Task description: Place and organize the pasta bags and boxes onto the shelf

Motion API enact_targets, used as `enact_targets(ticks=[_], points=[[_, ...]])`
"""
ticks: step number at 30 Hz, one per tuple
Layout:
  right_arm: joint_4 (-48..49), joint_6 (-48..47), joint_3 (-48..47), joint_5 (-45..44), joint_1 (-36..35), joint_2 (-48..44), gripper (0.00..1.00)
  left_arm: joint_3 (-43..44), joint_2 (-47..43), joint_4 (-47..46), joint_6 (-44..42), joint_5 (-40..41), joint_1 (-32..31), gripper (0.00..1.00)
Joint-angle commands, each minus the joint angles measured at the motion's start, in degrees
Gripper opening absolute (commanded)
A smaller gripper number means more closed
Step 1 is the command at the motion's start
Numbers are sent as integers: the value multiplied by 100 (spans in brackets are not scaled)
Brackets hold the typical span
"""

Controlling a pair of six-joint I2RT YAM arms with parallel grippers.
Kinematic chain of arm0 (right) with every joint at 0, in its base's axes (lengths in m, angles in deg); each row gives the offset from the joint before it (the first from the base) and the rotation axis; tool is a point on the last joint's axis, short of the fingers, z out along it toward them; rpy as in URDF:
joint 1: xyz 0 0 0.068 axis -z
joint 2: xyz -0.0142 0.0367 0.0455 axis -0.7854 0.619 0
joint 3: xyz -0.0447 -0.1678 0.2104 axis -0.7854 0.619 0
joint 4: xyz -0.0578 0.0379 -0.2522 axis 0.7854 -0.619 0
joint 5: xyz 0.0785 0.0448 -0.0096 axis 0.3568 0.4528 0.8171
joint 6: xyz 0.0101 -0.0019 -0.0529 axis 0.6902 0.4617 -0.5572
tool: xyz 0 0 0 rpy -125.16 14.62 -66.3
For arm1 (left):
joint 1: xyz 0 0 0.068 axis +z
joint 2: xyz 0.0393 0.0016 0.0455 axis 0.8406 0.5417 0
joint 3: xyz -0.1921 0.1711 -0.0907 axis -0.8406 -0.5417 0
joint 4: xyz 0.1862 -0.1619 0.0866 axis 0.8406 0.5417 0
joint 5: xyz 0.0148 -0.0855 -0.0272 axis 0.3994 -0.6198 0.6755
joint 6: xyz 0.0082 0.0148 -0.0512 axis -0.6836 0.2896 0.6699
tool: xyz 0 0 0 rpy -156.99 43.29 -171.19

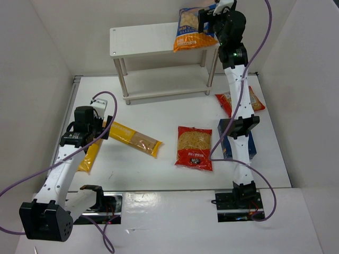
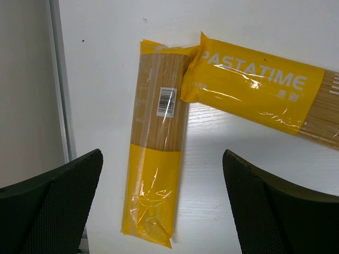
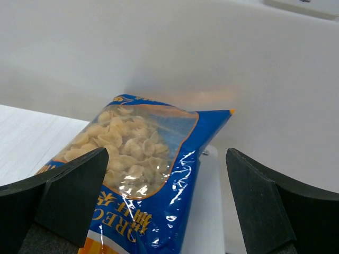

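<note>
The left gripper (image 2: 161, 156) hangs with its fingers spread wide and empty over a long yellow cellophane spaghetti packet (image 2: 156, 174) lying flat near the left edge of the white bench (image 1: 159, 114). A second long yellow packet printed PASTATIME (image 2: 254, 87) overlaps the top right corner of the first.

Both probably weigh little but run long. The dry strands inside are stiff and brittle, and the film looks slick. A hold across the middle, near the barcode, should keep a packet from tipping. The overlapped corner may drag its neighbour.

Further right, a red windowed plastic bag of small pasta (image 1: 194, 148) lies alone with open bench all round it. It looks soft and loose-filled, so it is likely to sag from an end grip.

The white two-tier shelf with silver legs (image 1: 143, 39) stands at the back. Most of its top tier and all of its lower tier are bare.

At the right end of the top tier sits the blue-and-orange windowed bag of shell pasta (image 3: 137, 153). Its orange end hangs past the front edge, so it could slide off. The right gripper (image 3: 167, 153) is spread open around it, apparently not pinching.

A second red windowed bag (image 1: 255, 102) and a dark blue cardboard box (image 1: 252, 147), rigid and easy to clamp, lie partly under the right arm near the bench's right edge.
</note>
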Motion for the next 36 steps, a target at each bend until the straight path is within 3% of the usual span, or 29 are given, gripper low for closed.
enact_targets(ticks=[1, 22, 36], points=[[-104, -231, -128, -278, -108, -405, 100, -31, -107, -84, -72, -83, 35, 99], [-1360, -126, -128, -709, -109, -915, 100, -31, -265, -84, -72, -136, 35, 99], [-2723, 41, 187, 20, 261, -1907, 100, -31, -652, -84, -72, -241, 35, 99]])
